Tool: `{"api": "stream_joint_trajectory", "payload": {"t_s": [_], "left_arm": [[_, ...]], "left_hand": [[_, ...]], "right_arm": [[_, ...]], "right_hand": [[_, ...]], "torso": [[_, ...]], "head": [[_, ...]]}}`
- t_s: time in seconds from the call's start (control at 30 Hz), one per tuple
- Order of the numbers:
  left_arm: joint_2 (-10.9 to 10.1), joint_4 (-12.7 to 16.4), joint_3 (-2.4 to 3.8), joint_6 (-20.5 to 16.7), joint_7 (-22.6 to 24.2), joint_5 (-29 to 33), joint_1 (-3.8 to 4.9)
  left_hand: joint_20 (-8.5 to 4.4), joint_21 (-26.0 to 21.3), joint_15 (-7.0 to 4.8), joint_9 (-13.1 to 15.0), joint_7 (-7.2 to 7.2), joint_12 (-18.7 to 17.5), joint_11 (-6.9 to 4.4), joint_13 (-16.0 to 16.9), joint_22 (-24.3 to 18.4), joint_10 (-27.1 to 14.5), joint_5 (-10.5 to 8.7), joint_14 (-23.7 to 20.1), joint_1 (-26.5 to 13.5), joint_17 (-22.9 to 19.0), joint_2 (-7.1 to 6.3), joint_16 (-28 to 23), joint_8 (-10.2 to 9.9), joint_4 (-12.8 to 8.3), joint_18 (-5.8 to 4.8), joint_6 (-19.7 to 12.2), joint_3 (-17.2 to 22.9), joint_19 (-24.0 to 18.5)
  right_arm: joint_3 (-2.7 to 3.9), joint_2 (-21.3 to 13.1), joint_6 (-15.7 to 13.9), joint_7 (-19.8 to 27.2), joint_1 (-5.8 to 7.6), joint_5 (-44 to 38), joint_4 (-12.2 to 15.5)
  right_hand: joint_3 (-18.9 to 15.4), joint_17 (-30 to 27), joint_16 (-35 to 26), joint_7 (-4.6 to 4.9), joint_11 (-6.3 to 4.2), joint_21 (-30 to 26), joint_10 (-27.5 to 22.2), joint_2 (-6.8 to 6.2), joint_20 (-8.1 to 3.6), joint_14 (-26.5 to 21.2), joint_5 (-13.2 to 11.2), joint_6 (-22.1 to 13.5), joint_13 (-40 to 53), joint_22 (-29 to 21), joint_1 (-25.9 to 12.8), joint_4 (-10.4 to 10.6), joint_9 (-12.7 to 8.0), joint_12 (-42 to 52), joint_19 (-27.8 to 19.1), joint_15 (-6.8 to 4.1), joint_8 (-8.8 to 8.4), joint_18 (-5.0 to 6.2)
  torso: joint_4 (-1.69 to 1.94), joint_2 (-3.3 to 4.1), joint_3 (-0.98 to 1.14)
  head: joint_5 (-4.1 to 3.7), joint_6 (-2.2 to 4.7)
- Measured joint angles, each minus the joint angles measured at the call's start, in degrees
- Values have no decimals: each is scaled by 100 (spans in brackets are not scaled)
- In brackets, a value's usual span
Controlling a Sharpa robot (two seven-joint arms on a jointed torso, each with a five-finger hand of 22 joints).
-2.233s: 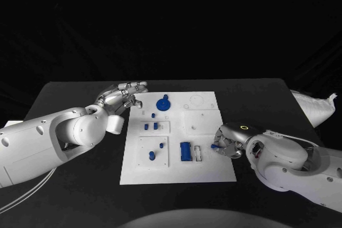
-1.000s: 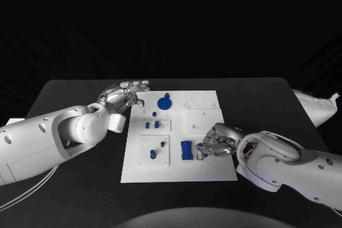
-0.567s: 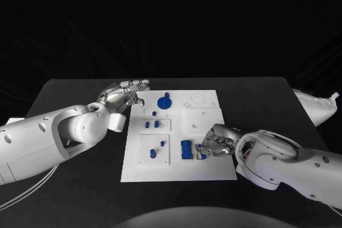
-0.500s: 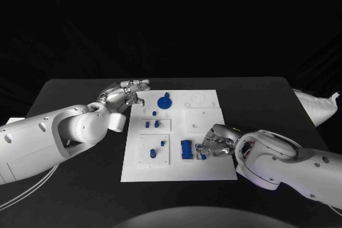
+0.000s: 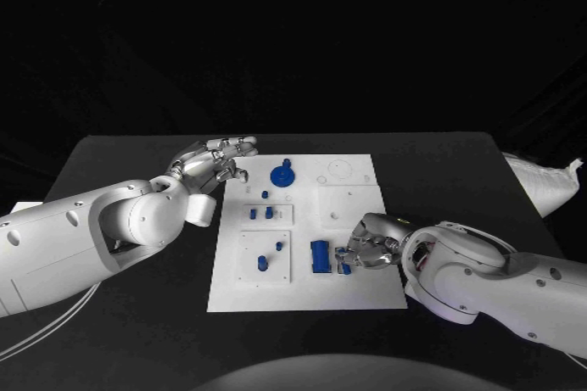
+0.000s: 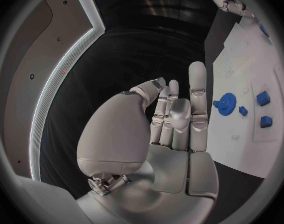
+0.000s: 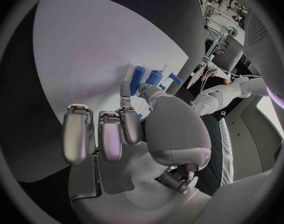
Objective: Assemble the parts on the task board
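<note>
- White flat task board [image 5: 306, 289] on black table [image 5: 147, 340], small blue parts [image 5: 319, 257] seated.
- Right hand [image 5: 371, 245] pinching small blue piece [image 5: 346, 266]; pinch visible in head view.
- Left hand [image 5: 215, 162] empty, fingers loosely apart; blue gear [image 6: 227, 107] beyond in left wrist view.

A black table [image 5: 147, 323] stands before a dark backdrop, with a crumpled white bag [image 5: 540, 184] at its right edge.
</note>
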Motion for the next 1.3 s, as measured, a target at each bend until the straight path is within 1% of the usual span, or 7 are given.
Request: {"api": "stream_joint_trajectory", "payload": {"t_s": [0.1,0.13,0.57,0.77,0.97,1.13,1.3], "left_arm": [[0,1,0,1,-2,0,0],[0,1,0,2,-3,0,0],[9,-5,0,9,-14,0,0],[13,-8,0,12,-17,0,0],[12,-15,0,15,-22,0,0],[9,-19,0,17,-26,0,-1],[13,-24,-1,20,-29,0,-2]], "left_hand": [[0,0,0,0,0,0,0,0,0,0,0,0,0,0,0,0,0,0,0,0,0,0],[0,0,0,0,0,0,0,0,-2,0,0,0,0,0,0,0,0,0,0,0,0,0],[0,0,-1,0,0,0,0,-1,-5,0,0,1,0,1,0,0,0,0,0,0,0,0],[0,0,-1,0,0,0,14,-1,-4,-14,0,1,0,1,0,0,0,0,1,0,0,0],[0,-24,-1,0,-20,23,0,-2,-4,-42,0,1,0,-6,0,0,0,0,0,-20,0,0],[0,-24,-1,0,1,23,0,-2,-4,-42,0,1,0,-6,0,0,0,0,0,-41,0,0],[0,-24,-1,0,1,23,0,-2,-4,-42,0,1,0,-6,0,0,0,0,1,-41,0,0]], "right_arm": [[-1,16,9,-6,0,-24,-11],[-3,25,13,-8,-2,-31,-14],[-3,66,28,-13,-2,-84,-45],[-6,23,26,-10,-8,-112,-1],[-7,-141,14,14,-22,-145,147],[-7,-259,15,40,-30,-159,246],[-6,-339,28,61,-38,-166,283]], "right_hand": [[-43,0,0,-61,-10,0,10,44,0,-1,-81,97,0,0,-43,42,31,32,0,-1,2,0],[-68,0,-1,-126,-35,0,-16,48,0,-11,-117,162,0,0,-44,60,39,32,0,-10,22,0],[-650,-1,-2,-98,-34,0,-16,68,-2,-10,-513,134,-1,12,-448,473,168,66,2,-10,67,0],[-1076,-1,-3,-107,-34,-1,-16,38,-20,4,-887,125,-1,13,-504,679,239,65,20,-23,59,0],[-1432,1,-3,-120,-34,-1,-16,36,-20,11,-1281,112,-1,13,-501,704,301,65,20,-30,54,0],[-1557,4,-3,-120,-34,-1,-16,-37,-20,11,-1366,112,-1,12,-425,690,318,65,20,-30,54,1],[-1627,3,-3,-101,-34,-1,-16,0,-20,11,-1367,93,-1,12,-312,680,333,65,20,-30,54,0]], "torso": [[0,2,0],[0,3,0],[0,4,3],[-3,0,5],[-7,-1,11],[-14,-1,10],[-11,-2,10]], "head": [[-2,2],[-3,2],[11,-13],[1,-15],[12,-3],[14,-1],[-3,6]]}}
